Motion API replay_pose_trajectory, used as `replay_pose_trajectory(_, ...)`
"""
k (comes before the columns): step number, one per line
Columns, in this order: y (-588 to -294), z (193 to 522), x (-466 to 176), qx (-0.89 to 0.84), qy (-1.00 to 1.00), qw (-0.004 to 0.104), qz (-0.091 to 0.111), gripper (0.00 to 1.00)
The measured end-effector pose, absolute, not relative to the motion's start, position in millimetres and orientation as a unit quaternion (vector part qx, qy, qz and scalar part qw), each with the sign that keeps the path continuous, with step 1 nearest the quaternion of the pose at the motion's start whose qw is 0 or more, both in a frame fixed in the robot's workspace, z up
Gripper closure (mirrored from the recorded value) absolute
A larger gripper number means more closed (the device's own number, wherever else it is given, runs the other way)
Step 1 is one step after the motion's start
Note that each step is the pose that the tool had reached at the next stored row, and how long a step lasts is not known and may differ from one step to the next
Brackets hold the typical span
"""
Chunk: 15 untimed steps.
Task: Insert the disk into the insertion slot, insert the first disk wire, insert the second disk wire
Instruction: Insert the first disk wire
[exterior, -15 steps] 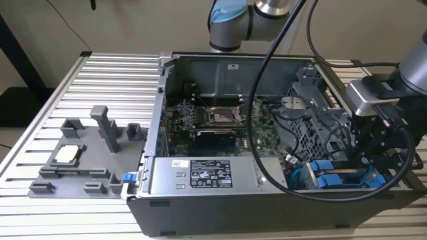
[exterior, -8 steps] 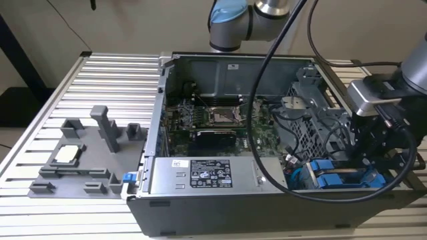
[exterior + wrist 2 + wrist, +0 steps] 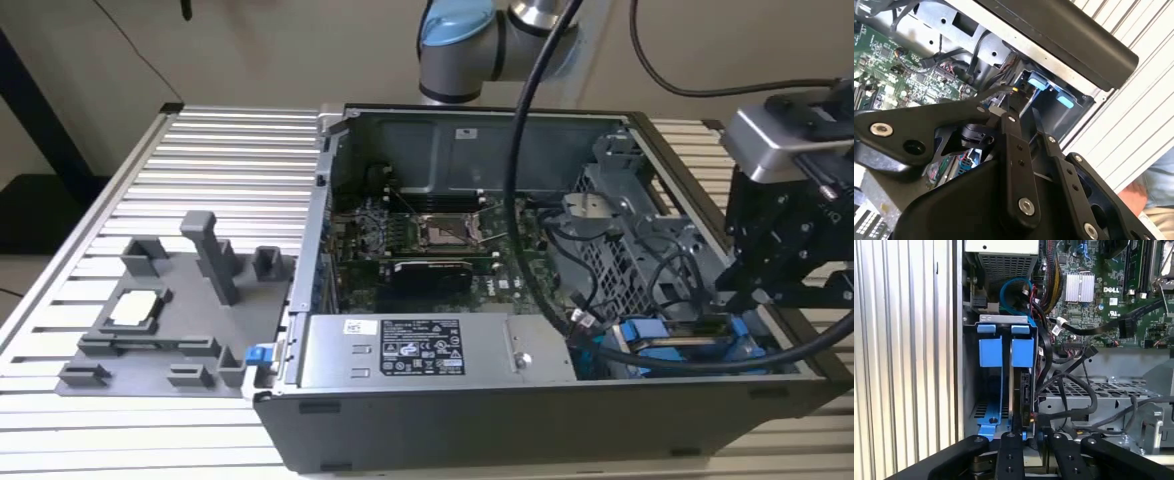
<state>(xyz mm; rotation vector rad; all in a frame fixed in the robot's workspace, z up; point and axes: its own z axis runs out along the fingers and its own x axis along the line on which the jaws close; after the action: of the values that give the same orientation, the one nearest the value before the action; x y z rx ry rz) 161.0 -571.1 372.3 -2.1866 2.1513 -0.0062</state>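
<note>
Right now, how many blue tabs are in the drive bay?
2, side by side in the insertion slot: one blue tab by the case wall, the other blue tab nearer the cables. More may be hidden.

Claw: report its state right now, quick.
Claw: part open; it is right at the end of the disk, which stands in the insertion slot.

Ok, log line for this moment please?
stage: disk insertion | tool at insertion slot | disk edge-on in slot, beside blue fittings | black cables beside slot
</note>
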Motion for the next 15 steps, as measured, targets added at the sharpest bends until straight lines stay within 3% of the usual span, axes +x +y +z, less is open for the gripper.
replay_pose_trajectory(3,-571,385,161,-0.712,0.701,0.037,-0.002,0.73)
replay_pose_trajectory(15,-557,385,159,-0.712,0.702,0.037,-0.002,0.73)
